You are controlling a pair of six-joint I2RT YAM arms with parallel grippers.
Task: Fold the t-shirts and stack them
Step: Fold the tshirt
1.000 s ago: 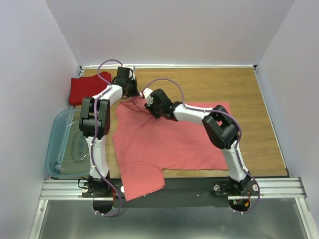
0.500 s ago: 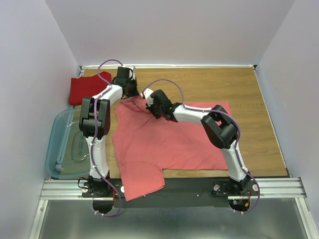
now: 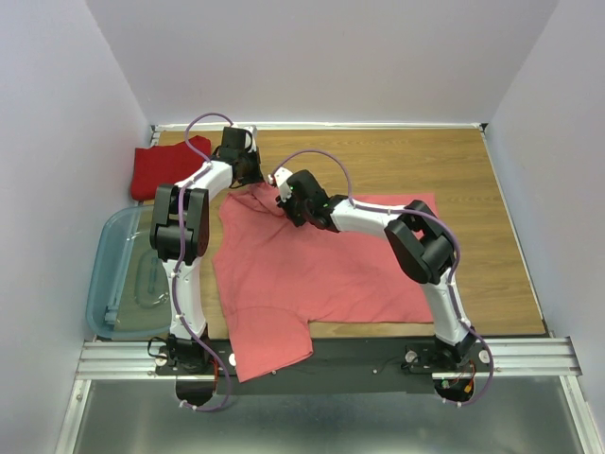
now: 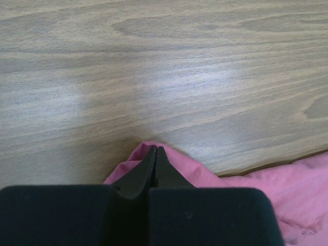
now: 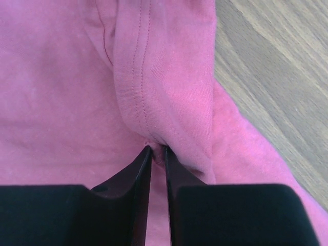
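Left pincer [image 4: 155, 149] is pinching the salmon-pink t-shirt [image 3: 312, 274] edge shut; right pincer [image 5: 157, 151], narrow, is nipping a collar fold. Shallow bites are risking cloth slipping free.

Two white arms [image 3: 184, 284] with bulky black joints, each trailing a looping purple cable [image 3: 321, 154], end in tapered black fingers [image 4: 141, 171] on boxy mounts.

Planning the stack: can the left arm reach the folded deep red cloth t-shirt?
Likely yes: the deep red t-shirt lies uncovered nearby, but the left gripper, shut on the salmon-pink cloth t-shirt, must release first.
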